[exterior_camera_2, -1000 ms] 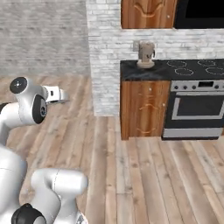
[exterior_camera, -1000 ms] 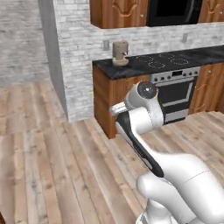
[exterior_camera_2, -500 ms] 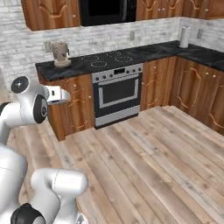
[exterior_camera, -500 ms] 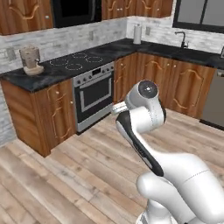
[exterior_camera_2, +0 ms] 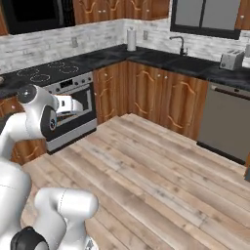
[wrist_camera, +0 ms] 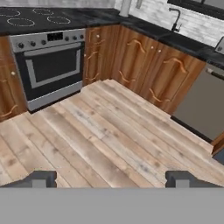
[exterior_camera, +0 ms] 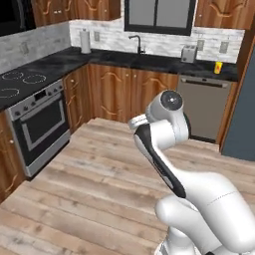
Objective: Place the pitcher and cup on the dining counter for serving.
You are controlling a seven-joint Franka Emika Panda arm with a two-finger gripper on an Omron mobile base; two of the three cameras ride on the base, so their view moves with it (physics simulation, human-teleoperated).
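The small yellow cup [exterior_camera: 218, 67] with a red mark stands on the black kitchen countertop at the far right, past the silver toaster [exterior_camera: 188, 53]. I cannot pick out the pitcher, and the dining counter is out of view. My gripper [wrist_camera: 110, 179] is open and holds nothing; its two dark fingertips [wrist_camera: 43, 178] stand wide apart above bare wooden floor. The hand [exterior_camera_2: 74, 104] is held at chest height in front of the arm, far from the cup, pointing toward the oven and corner cabinets.
L-shaped wooden cabinets carry a black countertop [exterior_camera: 149, 61] with a sink faucet [exterior_camera: 135, 44], and a tall pale cylinder [exterior_camera: 85, 41] stands near the corner. An oven with cooktop [exterior_camera: 35, 124] is at the left, a dishwasher [exterior_camera: 203, 107] at the right. Wooden floor [exterior_camera_2: 161, 176] lies ahead.
The whole picture has swung: the base has turned right, from the brick wall and stove end to the sink corner. The arm keeps its pose and the gripper stays open.
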